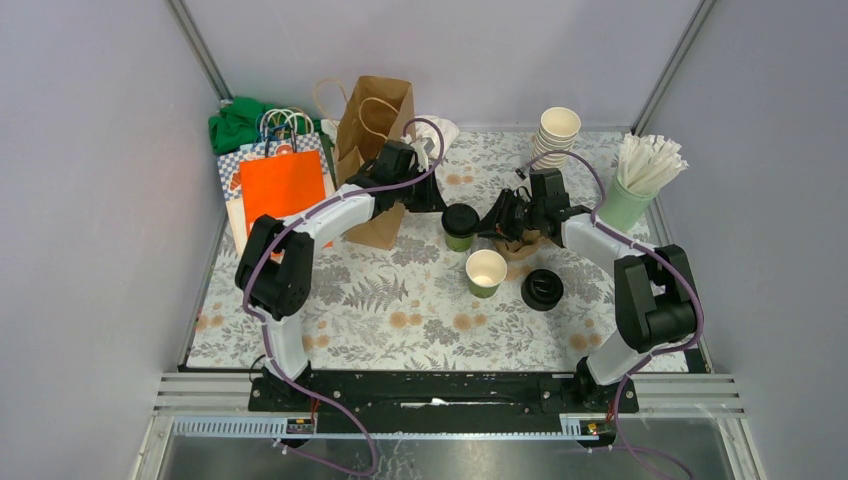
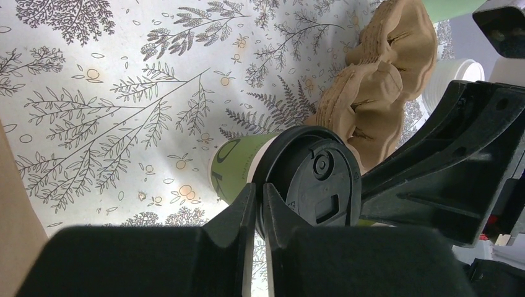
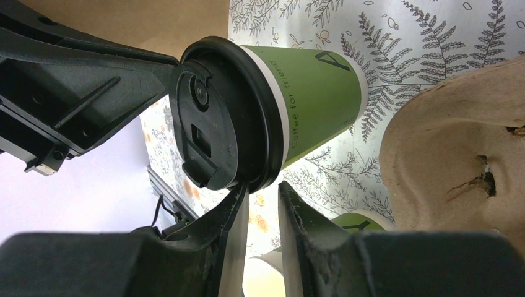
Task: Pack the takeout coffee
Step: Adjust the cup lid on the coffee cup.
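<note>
The left gripper is closed to a thin slit on the rim of the lidded cup at the centre of the overhead view. The right gripper straddles the lid's opposite edge, jaws apart. The paper bag crowds the cup's left and the pulp tray its right. The open cup and loose lid sit just below, well apart from the table front edge.

Lidded cup hemmed: paper bag left, pulp carrier right; open cup just nearer
</note>
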Available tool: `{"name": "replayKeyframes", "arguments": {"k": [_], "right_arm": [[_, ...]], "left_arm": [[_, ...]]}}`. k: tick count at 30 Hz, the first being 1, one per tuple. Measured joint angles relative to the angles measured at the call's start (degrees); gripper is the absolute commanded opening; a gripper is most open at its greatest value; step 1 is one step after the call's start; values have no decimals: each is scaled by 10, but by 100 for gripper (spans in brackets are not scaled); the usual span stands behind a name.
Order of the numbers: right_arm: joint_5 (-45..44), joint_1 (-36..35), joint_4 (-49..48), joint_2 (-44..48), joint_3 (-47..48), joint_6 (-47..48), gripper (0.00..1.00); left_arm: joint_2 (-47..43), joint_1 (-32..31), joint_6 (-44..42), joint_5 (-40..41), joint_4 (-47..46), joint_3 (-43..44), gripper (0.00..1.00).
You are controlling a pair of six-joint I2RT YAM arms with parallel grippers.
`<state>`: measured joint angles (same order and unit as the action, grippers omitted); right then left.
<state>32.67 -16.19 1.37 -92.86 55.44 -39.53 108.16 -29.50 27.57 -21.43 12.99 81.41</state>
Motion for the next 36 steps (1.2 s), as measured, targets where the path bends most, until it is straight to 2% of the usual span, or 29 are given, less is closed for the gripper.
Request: {"name": "replayKeyframes", "arguments": {"k": [12,19,36], "right_arm": [[5,0,-7,-6,3,0,21],[15,0,-18,-13,2,-5,19],[39,0,-88,-17,-30,-16,18]], "left_arm": [[8,2,-6,-7,-5,7,3],[12,3,-8,-7,-9,10,0],[20,4,-12,-7,-28,10,0]]}}
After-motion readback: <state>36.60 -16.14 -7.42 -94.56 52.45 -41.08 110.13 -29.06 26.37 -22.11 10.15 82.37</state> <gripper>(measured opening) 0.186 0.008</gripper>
